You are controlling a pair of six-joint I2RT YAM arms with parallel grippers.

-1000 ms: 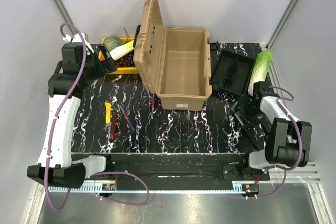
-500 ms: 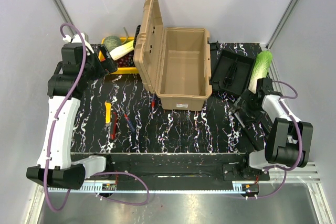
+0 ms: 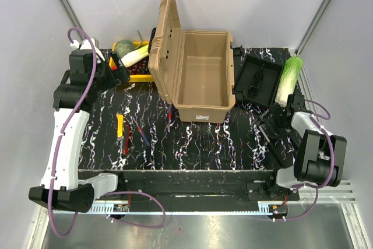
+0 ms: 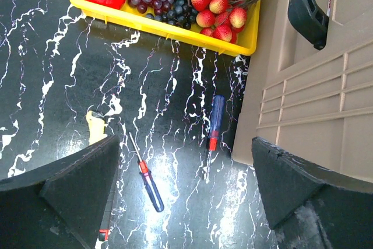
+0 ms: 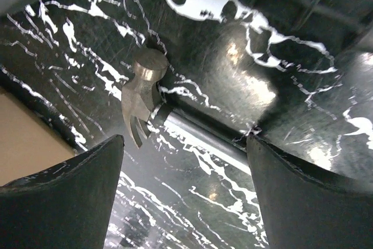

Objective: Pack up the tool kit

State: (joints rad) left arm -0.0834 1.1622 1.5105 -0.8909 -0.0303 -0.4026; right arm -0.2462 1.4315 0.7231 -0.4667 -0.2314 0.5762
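1 toolbox (image 3: 201,80) mid-table, lid open. 1 black tray (image 3: 257,81) just right of it. 4 small tools (image 4: 214,121) loose on its left. 1 hammer (image 5: 143,94) - right gripper (image 5: 186,190) spread wide over its shaft, nothing held, edged toward the tray since earlier. Left gripper (image 4: 186,196) wide open, empty. Box sticker (image 3: 201,116) unreadable.

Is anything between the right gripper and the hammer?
Nothing visible. The right gripper hangs open directly over the hammer, whose shaft lies on the table in the gap between the fingers.
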